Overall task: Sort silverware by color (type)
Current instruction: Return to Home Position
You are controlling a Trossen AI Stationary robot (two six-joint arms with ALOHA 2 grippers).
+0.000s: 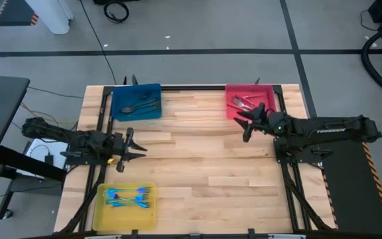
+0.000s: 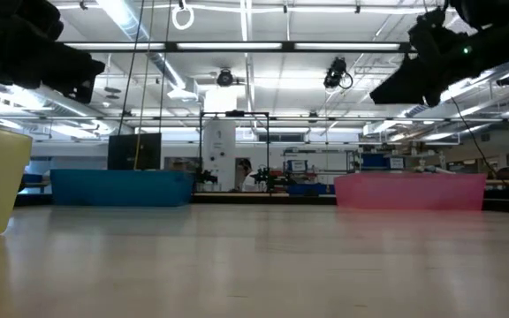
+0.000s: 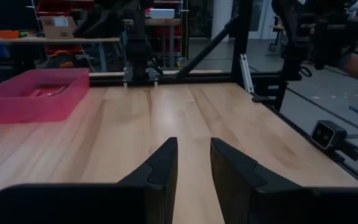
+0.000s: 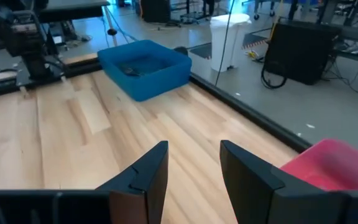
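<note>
While above the table [image 1: 204,159], left gripper [image 1: 140,147] and right gripper [image 1: 240,124] both apart, empty.

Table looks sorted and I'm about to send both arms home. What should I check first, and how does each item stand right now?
1. Left gripper: jaws open, nothing held. Ok.
2. Right gripper: jaws open, nothing held. Ok.
3. Table: no loose silverware seen outside the bins. Ok.
4. Blue bin holds dark forks, pink bin silver utensils, yellow bin iridescent forks. Ok.
5. Both grippers well above the bin rims in the low view. Ok.
6. Colour of every single piece inside the bins: too small to confirm. Cannot tell.
</note>
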